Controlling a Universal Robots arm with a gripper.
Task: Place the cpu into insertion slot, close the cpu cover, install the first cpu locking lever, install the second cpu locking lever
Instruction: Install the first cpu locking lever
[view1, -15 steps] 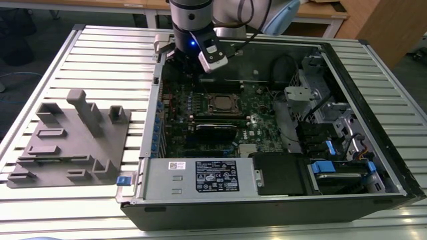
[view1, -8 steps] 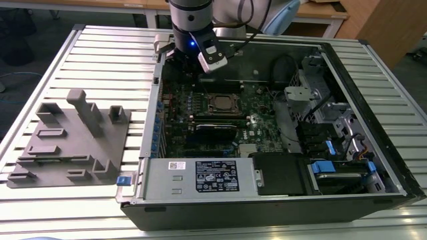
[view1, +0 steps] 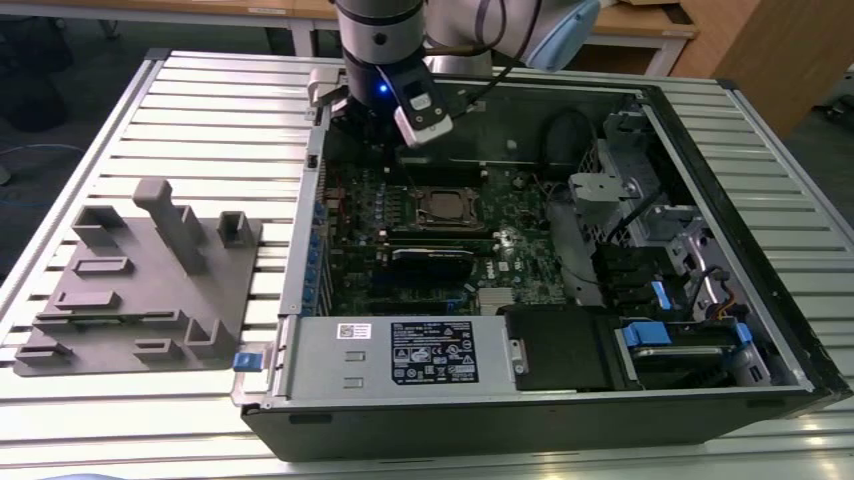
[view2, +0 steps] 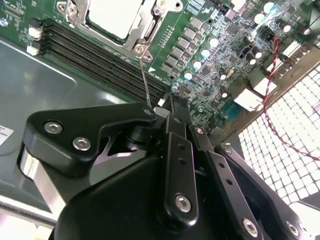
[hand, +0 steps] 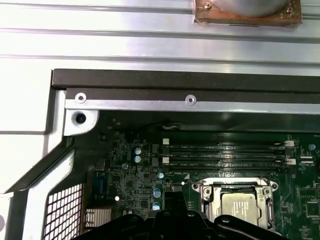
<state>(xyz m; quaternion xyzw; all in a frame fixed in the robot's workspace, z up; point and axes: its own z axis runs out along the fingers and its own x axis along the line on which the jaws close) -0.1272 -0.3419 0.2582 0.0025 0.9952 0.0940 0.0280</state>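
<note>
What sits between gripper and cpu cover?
In the second wrist view, long black slots lie between gripper and cpu cover; a thin rod crosses them.

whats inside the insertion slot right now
The cpu sits in the insertion slot, silvery top up, with the cpu cover framing its edges. What lies beneath the cpu is covered and cannot be seen.

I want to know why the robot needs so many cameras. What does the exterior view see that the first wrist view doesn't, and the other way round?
Exterior view: the whole computer case, the grey holder tray beside it on the exterior view's left, and the arm above. First wrist view: the long black slots up close, and screws on the case's rim. Both: the cpu under its cpu cover on the green board.
</note>
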